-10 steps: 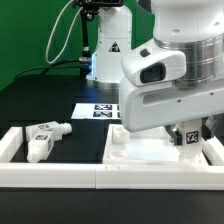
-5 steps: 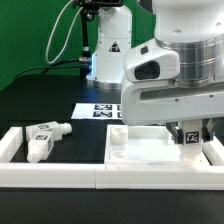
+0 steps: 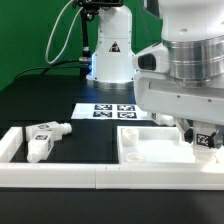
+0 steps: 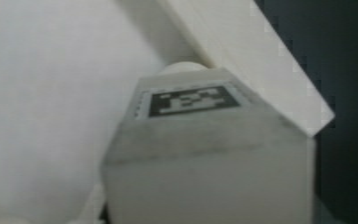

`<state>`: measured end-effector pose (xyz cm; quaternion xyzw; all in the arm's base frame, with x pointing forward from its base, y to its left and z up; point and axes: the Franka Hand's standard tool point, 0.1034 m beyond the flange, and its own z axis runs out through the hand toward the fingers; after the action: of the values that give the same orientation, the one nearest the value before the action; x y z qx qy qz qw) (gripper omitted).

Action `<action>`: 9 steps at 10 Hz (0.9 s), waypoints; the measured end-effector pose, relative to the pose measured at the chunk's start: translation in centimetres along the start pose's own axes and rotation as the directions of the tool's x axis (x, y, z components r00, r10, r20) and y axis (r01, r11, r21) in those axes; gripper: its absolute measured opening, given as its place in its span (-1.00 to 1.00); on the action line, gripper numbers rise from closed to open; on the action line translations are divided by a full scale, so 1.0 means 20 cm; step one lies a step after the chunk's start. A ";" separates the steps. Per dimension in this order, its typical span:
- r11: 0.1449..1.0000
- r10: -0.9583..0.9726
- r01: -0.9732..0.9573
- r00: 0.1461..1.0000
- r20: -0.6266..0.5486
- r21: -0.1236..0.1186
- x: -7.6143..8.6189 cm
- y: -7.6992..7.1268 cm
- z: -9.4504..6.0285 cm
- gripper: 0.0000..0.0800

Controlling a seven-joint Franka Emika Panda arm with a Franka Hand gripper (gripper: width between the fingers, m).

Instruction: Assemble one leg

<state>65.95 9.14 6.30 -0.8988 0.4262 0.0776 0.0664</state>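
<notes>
My gripper hangs low at the exterior view's right, over the right edge of the flat white tabletop. It is shut on a leg, a small white block whose black-and-white tag faces the camera. In the wrist view the leg fills the middle, tag up and rounded peg end pointing away, over the tabletop's raised rim. My fingers are hidden in that view. Two other legs lie at the left.
The marker board lies on the black table behind the tabletop. A low white rail runs along the front and turns up at the left corner. The arm's base stands at the back.
The arm has moved toward the exterior view's right and the gripper has closed on the leg. The loose legs at the left have not moved.
</notes>
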 end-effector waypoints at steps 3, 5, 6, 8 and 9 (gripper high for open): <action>0.968 0.251 -0.251 0.968 0.012 0.016 -0.02 0.02 -0.01 -0.29; 0.943 0.332 -0.332 0.943 0.001 0.029 -0.06 0.02 -0.02 -0.29; 0.946 0.324 -0.324 0.946 0.000 0.028 -0.06 0.02 -0.02 -0.29; 0.971 0.237 -0.237 0.972 -0.004 0.029 -0.06 0.02 -0.02 -0.09; 0.997 0.071 -0.070 0.997 -0.017 0.039 -0.05 0.01 -0.06 0.37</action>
<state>65.28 9.65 7.65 -0.8824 0.4597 0.0635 0.0770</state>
